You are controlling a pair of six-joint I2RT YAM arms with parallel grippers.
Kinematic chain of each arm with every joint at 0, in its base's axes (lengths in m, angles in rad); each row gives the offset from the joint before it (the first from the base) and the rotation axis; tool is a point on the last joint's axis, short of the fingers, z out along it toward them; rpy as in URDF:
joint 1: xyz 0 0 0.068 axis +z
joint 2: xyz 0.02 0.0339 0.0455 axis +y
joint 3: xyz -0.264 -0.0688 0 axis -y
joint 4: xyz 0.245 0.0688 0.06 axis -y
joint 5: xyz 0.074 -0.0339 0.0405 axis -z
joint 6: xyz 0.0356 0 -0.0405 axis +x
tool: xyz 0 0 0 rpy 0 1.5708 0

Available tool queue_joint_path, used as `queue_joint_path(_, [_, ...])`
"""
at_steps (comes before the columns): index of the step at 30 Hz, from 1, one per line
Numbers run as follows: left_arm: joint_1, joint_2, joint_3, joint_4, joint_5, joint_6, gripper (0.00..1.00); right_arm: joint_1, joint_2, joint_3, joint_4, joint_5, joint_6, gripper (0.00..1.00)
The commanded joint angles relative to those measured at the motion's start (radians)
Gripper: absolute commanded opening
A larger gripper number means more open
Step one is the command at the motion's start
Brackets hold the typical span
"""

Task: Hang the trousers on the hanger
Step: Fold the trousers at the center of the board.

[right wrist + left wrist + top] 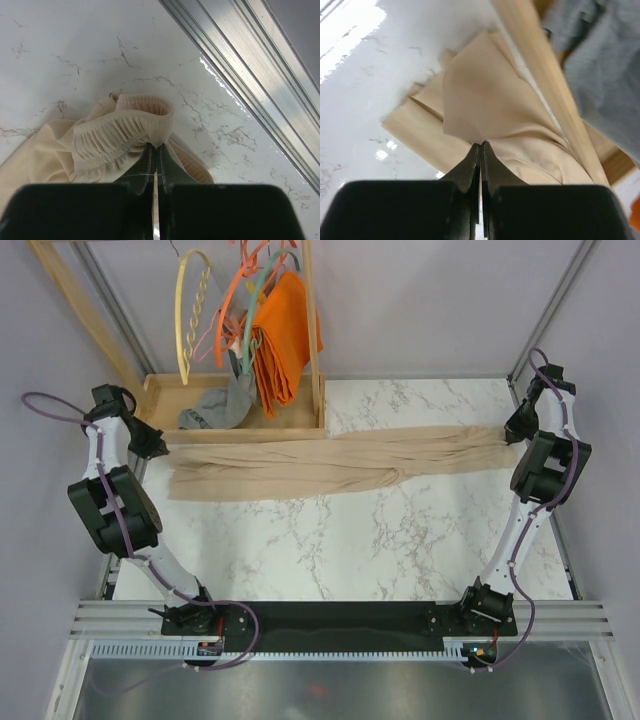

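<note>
The beige trousers (pixel 330 465) lie stretched across the far part of the marble table, waist to the right, leg ends to the left. My left gripper (pixel 152 444) is shut on the leg ends (pixel 480 100), pinching a fold of fabric next to the wooden rack base (pixel 545 75). My right gripper (pixel 515 430) is shut on the gathered elastic waistband (pixel 125 132) near the table's right rail. The cream arch-shaped hanger (pixel 192 310) with its twisted bar hangs on the wooden rack at the back left.
Orange hangers (pixel 245 290), a teal hanger (pixel 255 300) and an orange cloth (pixel 285 335) hang on the rack. A grey garment (pixel 215 408) lies on the wooden rack base (pixel 290 422). A metal rail (pixel 260 65) runs along the table's right edge.
</note>
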Motion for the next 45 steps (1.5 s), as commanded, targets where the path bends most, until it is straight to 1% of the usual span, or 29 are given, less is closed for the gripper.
queue_joint_path(1, [0.066, 0.087, 0.003, -0.009, -0.039, 0.058, 0.02, -0.008, -0.056, -0.005, 0.020, 0.012, -0.015, 0.00])
queue_joint_path(5, [0.080, 0.109, -0.016, -0.025, -0.088, 0.104, 0.02, -0.009, -0.061, -0.003, 0.017, 0.018, -0.010, 0.00])
queue_joint_path(10, [0.101, 0.055, -0.033, -0.024, -0.097, 0.106, 0.02, -0.009, -0.085, 0.000, 0.014, 0.045, 0.000, 0.00])
queue_joint_path(14, [0.118, 0.051, -0.049, -0.029, -0.114, 0.102, 0.02, -0.009, -0.116, -0.008, 0.005, 0.114, 0.008, 0.00])
queue_joint_path(15, [0.129, 0.051, -0.059, -0.032, -0.114, 0.099, 0.02, -0.009, -0.120, -0.008, -0.001, 0.155, 0.010, 0.00])
queue_joint_path(17, [0.137, 0.042, -0.094, -0.029, -0.166, 0.090, 0.02, -0.011, -0.137, -0.011, -0.018, 0.205, 0.019, 0.00])
queue_joint_path(20, [0.143, 0.023, -0.150, 0.003, -0.191, 0.090, 0.02, -0.006, -0.191, -0.083, 0.020, 0.249, 0.036, 0.00])
queue_joint_path(21, [0.143, 0.023, -0.160, 0.011, -0.188, 0.092, 0.02, -0.005, -0.203, -0.107, 0.046, 0.233, 0.037, 0.00])
queue_joint_path(22, [0.143, 0.034, -0.165, 0.014, -0.178, 0.092, 0.02, -0.003, -0.212, -0.135, 0.085, 0.178, 0.030, 0.00])
queue_joint_path(24, [0.143, 0.046, -0.166, 0.024, -0.169, 0.098, 0.02, 0.006, -0.202, -0.137, 0.104, 0.145, 0.025, 0.00])
queue_joint_path(26, [0.143, 0.058, -0.166, 0.024, -0.164, 0.104, 0.02, 0.024, -0.161, -0.102, 0.103, 0.098, 0.023, 0.00])
queue_joint_path(29, [0.143, 0.086, -0.154, 0.030, -0.143, 0.115, 0.02, 0.047, -0.116, -0.059, 0.104, 0.084, 0.026, 0.00])
queue_joint_path(35, [0.140, 0.095, -0.140, 0.050, -0.122, 0.110, 0.02, 0.052, -0.027, 0.035, 0.103, 0.009, 0.066, 0.00])
queue_joint_path(40, [0.141, 0.106, -0.129, 0.054, -0.122, 0.109, 0.02, 0.052, 0.031, 0.099, 0.112, -0.091, 0.161, 0.00])
queue_joint_path(45, [0.129, 0.126, -0.131, 0.065, -0.122, 0.106, 0.02, 0.051, 0.062, 0.107, 0.115, -0.080, 0.256, 0.08])
